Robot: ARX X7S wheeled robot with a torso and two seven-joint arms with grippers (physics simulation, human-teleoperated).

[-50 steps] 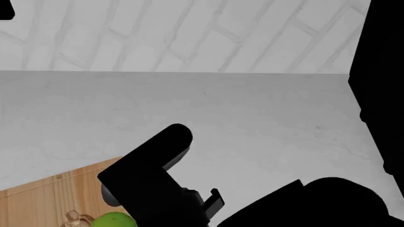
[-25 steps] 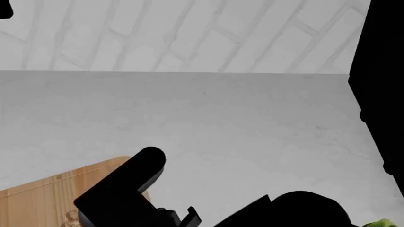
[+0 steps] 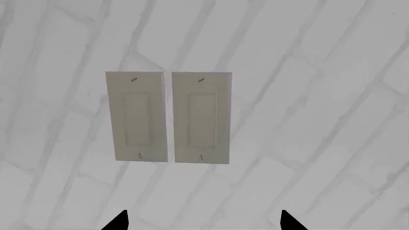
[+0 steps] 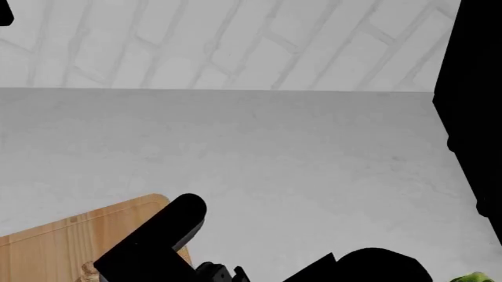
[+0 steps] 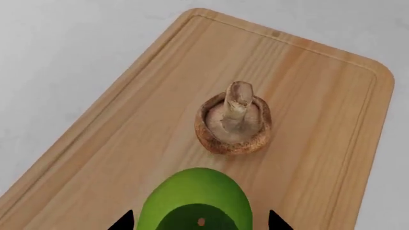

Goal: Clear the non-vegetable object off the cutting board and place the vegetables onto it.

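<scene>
In the right wrist view the cutting board (image 5: 160,124) lay on the pale grey surface (image 5: 57,52), its rim groove visible along the edges. The mushroom (image 5: 233,120) rested near the middle of the board, cap down and pale stem pointing up. Just beside it sat the smooth lime-green ball (image 5: 195,201), also on the board and apart from the mushroom by a narrow strip of wood. The right gripper (image 5: 198,221) hung directly over that ball, its two dark fingers (image 5: 122,222) spread wide to either side of it; whether they touched the ball could not be told. The left gripper (image 3: 203,221) faced a white brick wall (image 3: 332,96) bearing two pale rectangular switch plates (image 3: 169,117), its fingers (image 3: 119,222) spread wide with nothing between them. In the head view the board's corner (image 4: 63,241) showed at the lower left, partly covered by the dark right arm (image 4: 157,241), and a scrap of leafy green (image 4: 471,277) peeked in at the lower right edge on the surface, well apart from the board.
</scene>
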